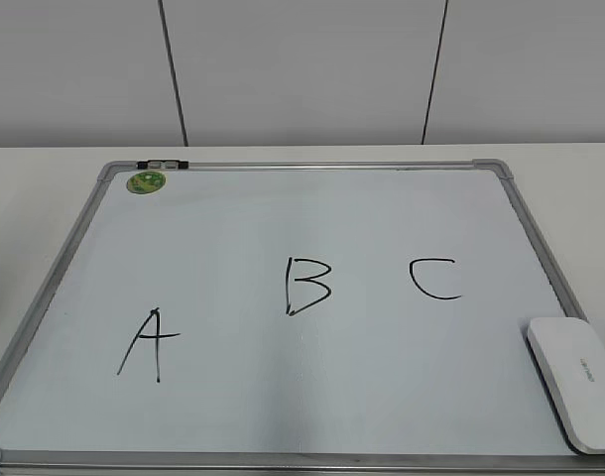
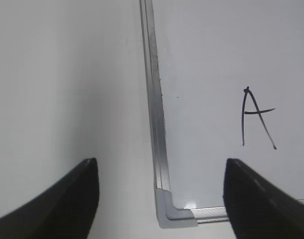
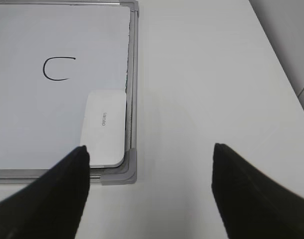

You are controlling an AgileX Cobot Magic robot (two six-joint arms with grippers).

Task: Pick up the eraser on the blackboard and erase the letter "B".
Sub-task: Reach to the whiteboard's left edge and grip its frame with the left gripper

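Observation:
The blackboard [image 1: 283,397] is a pale board with a silver frame lying flat on the table. The black letter "B" [image 1: 307,285] is at its middle, between a black "A" [image 1: 149,344] and a black "C" [image 1: 434,279]. The white eraser [image 1: 575,382] lies on the board's near right corner and shows in the right wrist view [image 3: 104,127]. Neither gripper shows in the exterior view. My left gripper [image 2: 159,172] is open over the board's near left corner [image 2: 169,214]. My right gripper [image 3: 149,159] is open and empty, just right of the eraser, above the table.
A small green round magnet [image 1: 146,181] sits at the board's far left corner, next to a black clip [image 1: 162,164] on the frame. White table [image 3: 207,89] lies right of the board. A white panelled wall [image 1: 302,69] stands behind.

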